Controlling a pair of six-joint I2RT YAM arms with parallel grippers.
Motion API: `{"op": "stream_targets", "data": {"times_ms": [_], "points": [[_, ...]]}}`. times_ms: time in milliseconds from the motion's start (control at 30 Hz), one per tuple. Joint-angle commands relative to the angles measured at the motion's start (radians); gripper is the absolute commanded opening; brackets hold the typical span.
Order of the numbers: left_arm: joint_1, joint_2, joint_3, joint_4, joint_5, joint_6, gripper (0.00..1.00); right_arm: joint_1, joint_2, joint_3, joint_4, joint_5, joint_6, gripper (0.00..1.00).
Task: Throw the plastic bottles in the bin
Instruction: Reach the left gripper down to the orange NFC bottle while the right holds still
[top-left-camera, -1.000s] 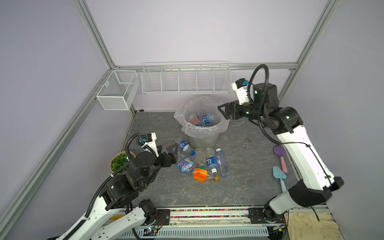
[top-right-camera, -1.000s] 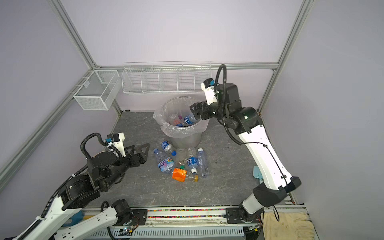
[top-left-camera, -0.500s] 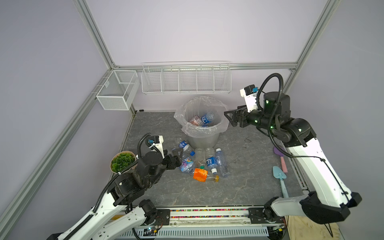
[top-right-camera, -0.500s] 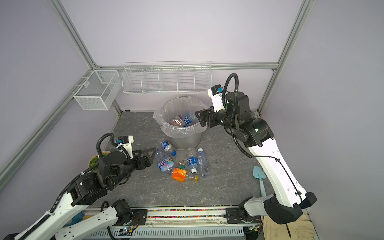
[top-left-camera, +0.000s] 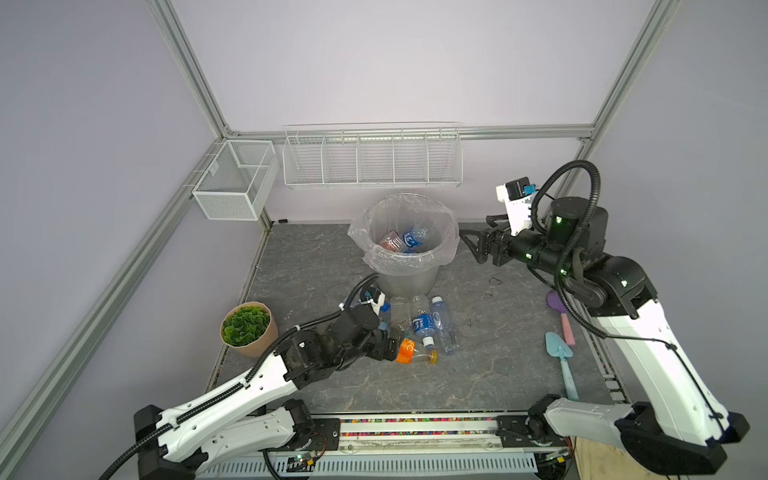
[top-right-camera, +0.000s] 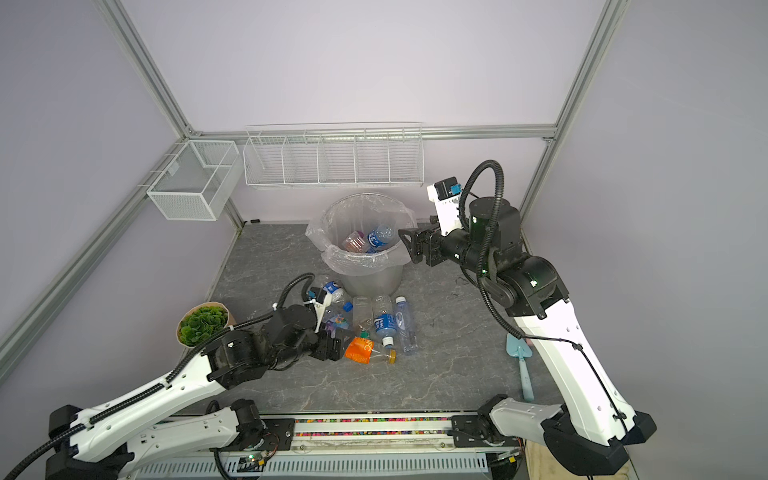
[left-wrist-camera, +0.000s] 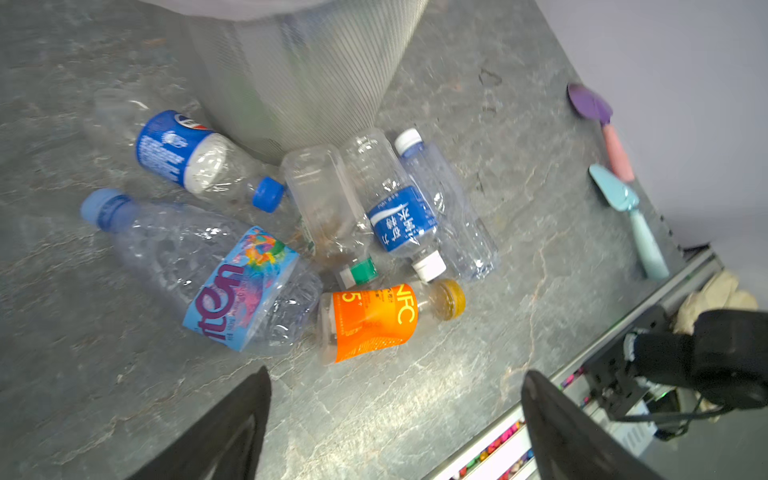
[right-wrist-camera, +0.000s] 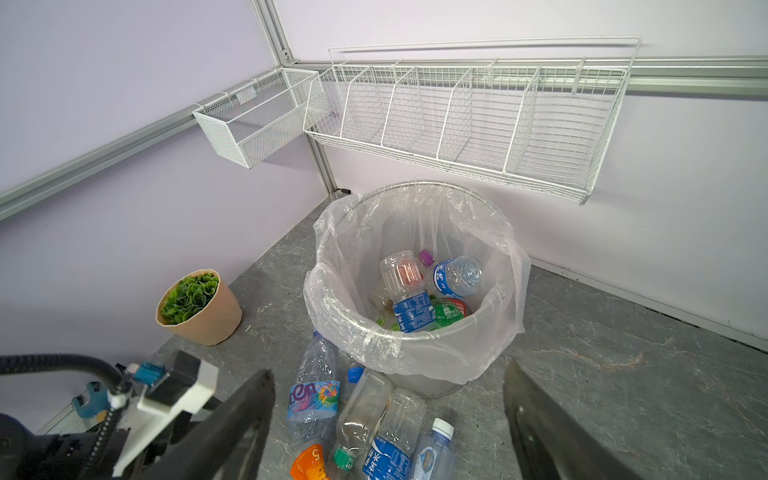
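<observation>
Several plastic bottles lie in a heap on the grey floor in front of the bin (top-left-camera: 409, 280) (top-right-camera: 374, 282). Among them are an orange-labelled one (top-left-camera: 409, 351) (left-wrist-camera: 370, 320), a dark-blue-labelled one (top-left-camera: 422, 322) (left-wrist-camera: 401, 218) and a light-blue-labelled one (left-wrist-camera: 232, 286) (right-wrist-camera: 313, 399). More bottles (top-left-camera: 409, 239) (right-wrist-camera: 424, 286) lie inside the bag-lined bin. My left gripper (top-left-camera: 384, 345) (left-wrist-camera: 395, 374) is open and still well above the floor, short of the orange-labelled bottle, with nothing between its fingers. My right gripper (top-left-camera: 469, 245) (right-wrist-camera: 386, 370) hangs open and empty just right of the bin's rim.
A potted green plant (top-left-camera: 246, 328) stands at the left. A light-blue toy spade (top-left-camera: 561, 353) and a purple-and-pink one (top-left-camera: 561, 316) lie at the right. White wire baskets (top-left-camera: 372, 160) (top-left-camera: 235, 178) hang on the back and left walls.
My left gripper has travelled right and forward, up to the heap of bottles, and its jaws stand a little wider. My right gripper has drawn back from over the bin to its right side.
</observation>
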Motion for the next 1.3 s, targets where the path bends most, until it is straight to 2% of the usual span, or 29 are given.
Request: {"op": "stream_targets", "data": {"times_ms": [0,267,567,933,1267], "points": [[-0.017,0.056,0.017,-0.006,0.041,0.106,0.94,0.002,-0.021,-0.017,0.035,-0.017,-0.022,0.88],[-0.02,0.152,-0.005,0.093,0.165,0.252,0.96,0.001,-0.042,-0.041,0.045,-0.035,-0.021,0.88],[-0.018,0.268,0.009,0.118,0.16,0.42,1.0,-0.001,-0.064,-0.072,0.052,-0.053,-0.031,0.88],[-0.018,0.501,0.108,0.052,0.114,0.5,1.0,-0.008,-0.102,-0.122,0.055,-0.053,-0.053,0.88],[-0.011,0.579,0.135,0.031,0.108,0.535,1.0,-0.02,-0.127,-0.156,0.048,-0.065,-0.063,0.88]]}}
